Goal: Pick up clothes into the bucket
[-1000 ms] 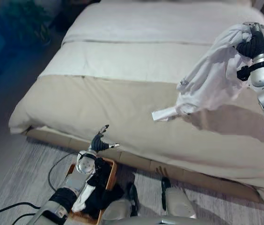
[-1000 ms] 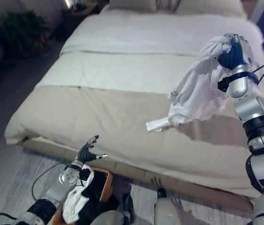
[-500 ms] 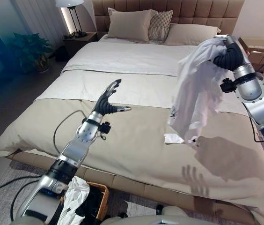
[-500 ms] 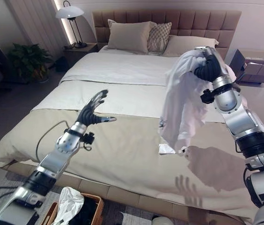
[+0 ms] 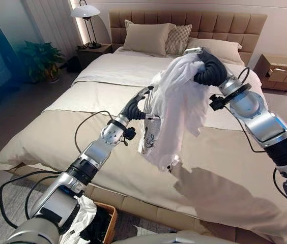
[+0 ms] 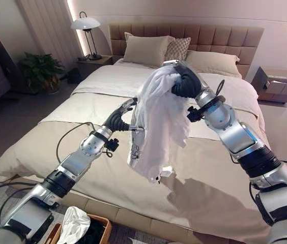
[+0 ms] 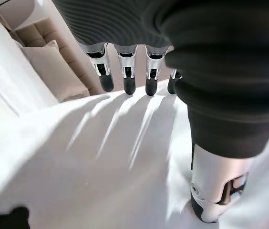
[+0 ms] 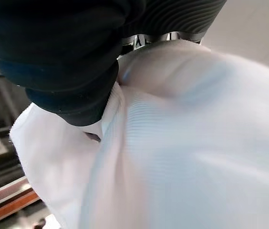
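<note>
Left hand (image 5: 135,108) risen to white garment (image 5: 176,109) | beige bed (image 5: 72,127) | lamp (image 5: 85,11)

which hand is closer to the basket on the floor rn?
Left. The left hand is raised over the bed beside the hanging white garment, on the wicker basket's side. The right hand grips the garment's top, higher and farther across the bed.
</note>
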Controlling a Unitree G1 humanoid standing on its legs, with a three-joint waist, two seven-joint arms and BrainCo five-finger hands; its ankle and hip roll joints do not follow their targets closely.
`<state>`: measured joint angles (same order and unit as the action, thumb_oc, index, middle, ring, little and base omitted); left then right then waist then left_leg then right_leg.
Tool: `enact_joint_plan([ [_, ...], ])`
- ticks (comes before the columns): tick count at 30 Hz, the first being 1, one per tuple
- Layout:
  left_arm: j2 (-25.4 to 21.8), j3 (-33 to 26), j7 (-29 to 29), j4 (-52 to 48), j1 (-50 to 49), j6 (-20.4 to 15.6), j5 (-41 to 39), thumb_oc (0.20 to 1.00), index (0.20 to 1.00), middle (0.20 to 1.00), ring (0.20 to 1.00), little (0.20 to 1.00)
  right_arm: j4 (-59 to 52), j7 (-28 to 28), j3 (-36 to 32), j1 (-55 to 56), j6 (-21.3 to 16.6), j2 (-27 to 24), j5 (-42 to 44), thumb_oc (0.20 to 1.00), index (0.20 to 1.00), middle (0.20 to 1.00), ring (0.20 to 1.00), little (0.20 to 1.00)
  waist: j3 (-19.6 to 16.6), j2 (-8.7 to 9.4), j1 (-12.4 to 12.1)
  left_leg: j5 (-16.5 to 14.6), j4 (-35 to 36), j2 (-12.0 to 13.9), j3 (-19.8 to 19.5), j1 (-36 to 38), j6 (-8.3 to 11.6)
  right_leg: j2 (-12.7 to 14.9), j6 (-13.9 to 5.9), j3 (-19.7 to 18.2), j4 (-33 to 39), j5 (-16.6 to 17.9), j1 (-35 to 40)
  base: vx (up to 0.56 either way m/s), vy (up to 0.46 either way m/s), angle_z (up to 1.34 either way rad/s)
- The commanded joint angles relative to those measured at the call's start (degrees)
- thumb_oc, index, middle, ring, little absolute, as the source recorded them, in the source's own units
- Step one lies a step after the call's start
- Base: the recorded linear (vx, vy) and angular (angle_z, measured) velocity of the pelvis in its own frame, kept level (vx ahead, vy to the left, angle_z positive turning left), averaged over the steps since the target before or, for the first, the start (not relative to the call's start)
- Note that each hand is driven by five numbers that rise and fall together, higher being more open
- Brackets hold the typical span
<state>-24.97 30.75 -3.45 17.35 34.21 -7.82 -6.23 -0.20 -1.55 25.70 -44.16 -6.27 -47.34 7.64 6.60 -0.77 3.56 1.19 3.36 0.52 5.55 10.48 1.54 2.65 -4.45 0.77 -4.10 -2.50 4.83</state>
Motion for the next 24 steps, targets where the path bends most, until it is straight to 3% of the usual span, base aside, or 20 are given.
enact_joint_plan([
  [1, 1.93, 3.20, 0.20, 3.26, 5.85, -1.08, 0.94, 1.000, 1.000, 1.000, 1.000, 1.000, -2.77, -0.50, -1.81, -1.64, -3.77, 1.57, 4.66, 0.200, 0.200, 0.200, 0.200, 0.200, -4.28, 3.72, -0.57, -5.47, -5.42, -2.19, -2.19, -2.59, -0.19, 5.30, -4.63, 2.97, 0.81, 2.53, -0.15, 0.00, 0.003, 0.07],
  [11, 6.56, 5.69, 1.51, 3.36, 7.29, -0.14, -1.94, 1.000, 1.000, 1.000, 1.000, 1.000, -8.62, 2.11, -0.18, -1.17, -3.96, 5.48, 7.99, 0.200, 0.200, 0.200, 0.200, 0.200, -4.10, 3.99, -0.76, -5.18, -5.67, -2.44, -3.44, -2.89, -0.31, 5.58, -4.46, 4.18, 0.62, 2.43, 0.10, -0.01, 0.001, 0.07],
  [13, 8.64, 6.98, 3.36, 2.34, 7.30, 0.12, -10.67, 1.000, 1.000, 1.000, 1.000, 1.000, -9.58, 2.76, 0.51, -1.18, -3.88, 5.99, 9.36, 0.200, 0.200, 0.200, 0.200, 0.200, -4.25, 3.77, -0.63, -5.03, -5.66, -2.47, -3.57, -2.98, -0.39, 5.69, -4.43, 4.38, 0.55, 2.53, 0.03, 0.00, 0.000, 0.00],
  [21, 10.30, 13.10, 7.77, -2.06, 10.33, 2.25, -24.58, 1.000, 1.000, 1.000, 1.000, 1.000, -10.74, 4.17, 3.98, -2.57, -3.06, 5.65, 11.04, 0.200, 0.200, 0.200, 0.200, 0.200, -4.51, 3.50, -0.19, -4.66, -5.61, -2.58, -4.14, -3.31, -0.26, 5.83, -4.39, 4.82, 0.47, 2.71, -0.02, 0.00, 0.004, 0.03],
  [24, 10.36, 17.43, 10.68, -4.57, 11.82, 3.80, -34.01, 1.000, 1.000, 1.000, 1.000, 1.000, -10.25, 4.56, 6.26, -3.52, -2.89, 5.31, 12.51, 0.200, 0.200, 0.200, 0.200, 0.200, -4.85, 3.25, 0.24, -4.49, -5.37, -2.64, -4.20, -3.18, -0.10, 5.97, -4.51, 4.87, 0.55, 2.84, 0.10, 0.00, 0.010, 0.03],
])
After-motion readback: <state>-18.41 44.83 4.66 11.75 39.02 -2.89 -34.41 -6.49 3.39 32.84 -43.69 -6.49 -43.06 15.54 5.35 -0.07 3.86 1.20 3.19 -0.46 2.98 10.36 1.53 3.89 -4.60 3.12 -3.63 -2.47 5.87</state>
